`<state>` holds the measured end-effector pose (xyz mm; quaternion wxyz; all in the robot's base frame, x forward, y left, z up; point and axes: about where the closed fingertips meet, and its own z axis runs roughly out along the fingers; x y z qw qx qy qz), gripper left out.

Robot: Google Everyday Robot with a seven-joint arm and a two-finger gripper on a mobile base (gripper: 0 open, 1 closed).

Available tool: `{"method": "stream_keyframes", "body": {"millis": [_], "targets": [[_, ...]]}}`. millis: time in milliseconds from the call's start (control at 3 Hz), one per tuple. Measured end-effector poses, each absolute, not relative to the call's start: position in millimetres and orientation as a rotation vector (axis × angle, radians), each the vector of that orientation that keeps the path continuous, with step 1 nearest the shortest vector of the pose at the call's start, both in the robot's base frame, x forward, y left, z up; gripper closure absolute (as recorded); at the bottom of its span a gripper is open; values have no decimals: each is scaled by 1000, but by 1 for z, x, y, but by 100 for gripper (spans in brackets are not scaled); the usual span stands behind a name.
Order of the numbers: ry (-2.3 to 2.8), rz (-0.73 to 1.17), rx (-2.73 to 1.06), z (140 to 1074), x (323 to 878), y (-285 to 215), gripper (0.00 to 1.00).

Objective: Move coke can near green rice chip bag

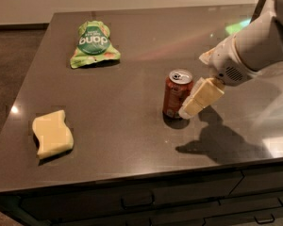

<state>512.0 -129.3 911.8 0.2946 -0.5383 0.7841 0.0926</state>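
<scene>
The coke can stands upright on the dark countertop, right of centre; it is red-orange with a silver top and pull tab. The green rice chip bag lies flat at the back left, well apart from the can. My gripper, cream-coloured on a white arm that comes in from the upper right, is right beside the can's right side and overlaps its edge. Whether it touches the can is not clear.
A pale yellow wavy sponge lies near the front left corner. The counter's front edge runs along the bottom, with dark drawers below it. The arm's shadow falls on the counter right of the can.
</scene>
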Motion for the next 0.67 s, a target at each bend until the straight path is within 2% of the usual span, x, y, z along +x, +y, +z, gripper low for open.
{"method": "stream_keyframes", "body": {"millis": [667], "targets": [[2067, 296, -1401, 903, 524, -117, 0]]}}
